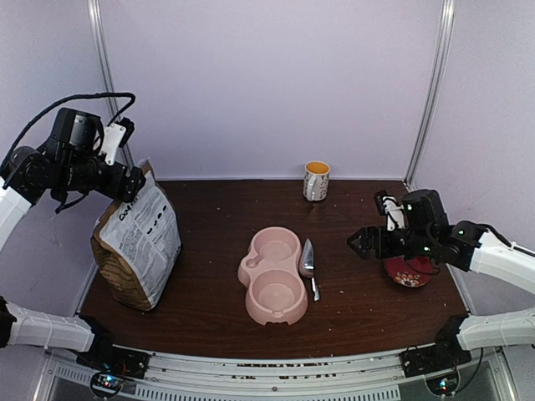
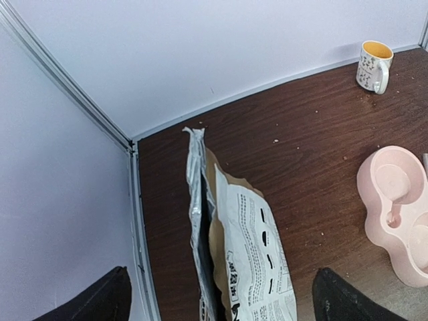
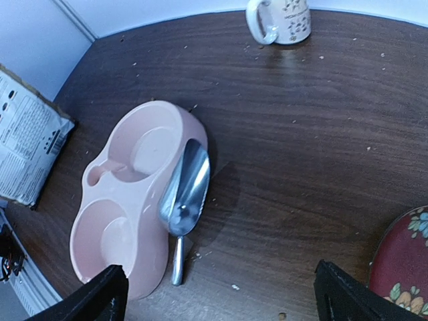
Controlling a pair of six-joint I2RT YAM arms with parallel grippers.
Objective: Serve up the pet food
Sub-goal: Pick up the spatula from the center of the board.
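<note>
Left of the pink double bowl (image 1: 276,316), the left gripper (image 1: 132,185) hung at the top of the brown paper bag (image 1: 138,242) with its jaws spread wide and nothing clamped. The wrist view showed its dark fingers (image 2: 110,297) standing clear on either side of the bag's crumpled, silver-lined mouth. That mouth gaped in a narrow dark slit, and the pet food itself could not be made out there or anywhere else. Only pale specks lay scattered over the dark wooden table (image 1: 209,292) around the bowl. The bag stood leaning near the table's left edge, well apart from the bowl, its white printed label facing the bowl.

Right of the bowl, the right gripper (image 1: 355,242) hovered above the table with its jaws likewise parted and holding nothing. Its fingers (image 3: 100,294) sat wide at the lower corners of the wrist view, and its tips pointed toward the bowl.

Against the bowl's right side lay a metal scoop (image 1: 308,261), its blade touching the farther well's rim and its handle pointing toward the near edge. Both wells showed bare pink bottoms. Farther right of the bowl, partly under the right arm, sat a red floral dish (image 1: 408,274). Beyond the bowl, near the back wall, stood a patterned mug (image 1: 316,180) with a yellow inside.
</note>
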